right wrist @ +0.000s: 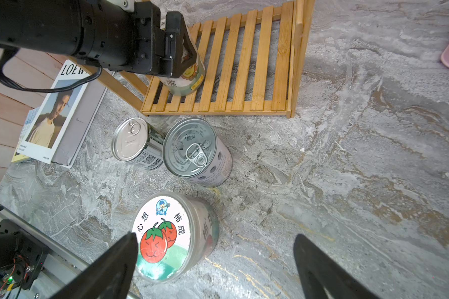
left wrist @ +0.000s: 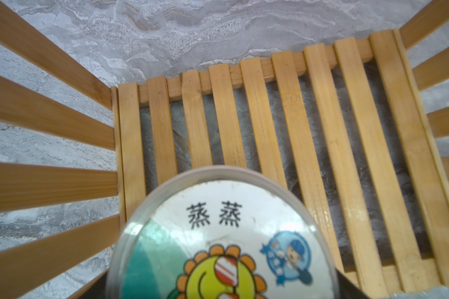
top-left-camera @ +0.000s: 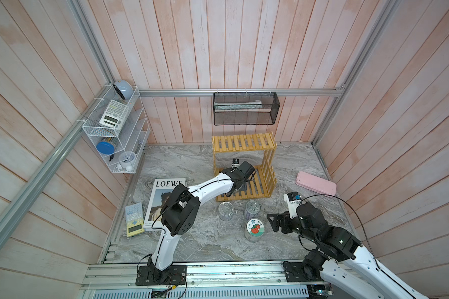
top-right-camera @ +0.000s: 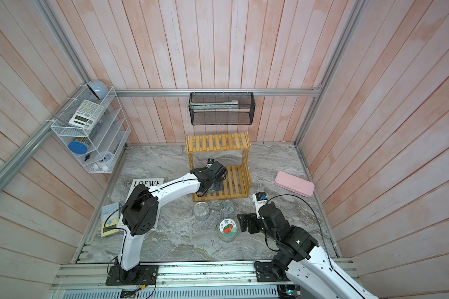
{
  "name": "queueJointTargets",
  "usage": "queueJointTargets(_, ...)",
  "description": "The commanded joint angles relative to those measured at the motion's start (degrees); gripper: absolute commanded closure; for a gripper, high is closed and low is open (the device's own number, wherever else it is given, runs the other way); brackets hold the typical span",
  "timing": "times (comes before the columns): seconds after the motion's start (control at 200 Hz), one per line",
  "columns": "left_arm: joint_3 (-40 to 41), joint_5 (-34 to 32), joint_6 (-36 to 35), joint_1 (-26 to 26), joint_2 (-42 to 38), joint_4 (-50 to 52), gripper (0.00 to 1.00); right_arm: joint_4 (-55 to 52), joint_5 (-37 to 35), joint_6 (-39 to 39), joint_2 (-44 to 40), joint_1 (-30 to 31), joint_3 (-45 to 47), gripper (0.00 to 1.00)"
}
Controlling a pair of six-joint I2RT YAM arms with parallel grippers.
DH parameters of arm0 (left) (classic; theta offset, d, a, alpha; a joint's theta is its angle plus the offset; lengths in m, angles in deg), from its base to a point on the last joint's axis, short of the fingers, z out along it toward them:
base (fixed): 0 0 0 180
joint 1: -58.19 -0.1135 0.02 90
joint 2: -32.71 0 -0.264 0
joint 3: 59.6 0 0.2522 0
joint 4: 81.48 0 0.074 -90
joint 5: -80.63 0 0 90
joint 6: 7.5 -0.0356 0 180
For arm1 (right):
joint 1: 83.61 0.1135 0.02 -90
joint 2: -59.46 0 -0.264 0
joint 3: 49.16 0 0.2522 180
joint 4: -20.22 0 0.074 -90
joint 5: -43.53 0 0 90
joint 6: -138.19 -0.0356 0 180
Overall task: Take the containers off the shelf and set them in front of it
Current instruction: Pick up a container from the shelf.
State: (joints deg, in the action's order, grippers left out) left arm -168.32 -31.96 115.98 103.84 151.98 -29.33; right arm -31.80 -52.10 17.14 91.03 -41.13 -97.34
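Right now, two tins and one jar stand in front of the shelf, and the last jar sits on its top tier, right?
No: the last jar sits on the bottom tier of the shelf, as the right wrist view shows. The rest is right.

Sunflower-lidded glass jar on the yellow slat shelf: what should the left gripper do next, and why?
Probably let go of the sunflower-lidded glass jar: the left gripper flanks it on the lower tier of the yellow slat shelf, the only container on it.
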Motion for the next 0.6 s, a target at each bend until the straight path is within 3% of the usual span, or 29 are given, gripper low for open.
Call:
queueJointTargets(0.0,3.7,-1.7,-1.2,0.3,-4.0,-3.7,0.27,-0.7,0.4,0.2,-0.5,-0.4,0.5,0.02)
queueJointTargets(0.595,9.7,-3.4,-5.4,4.5,-16.4,-6.5,0.3,-0.1,1.0,0.6,1.2,-1.7,-0.6,0.02)
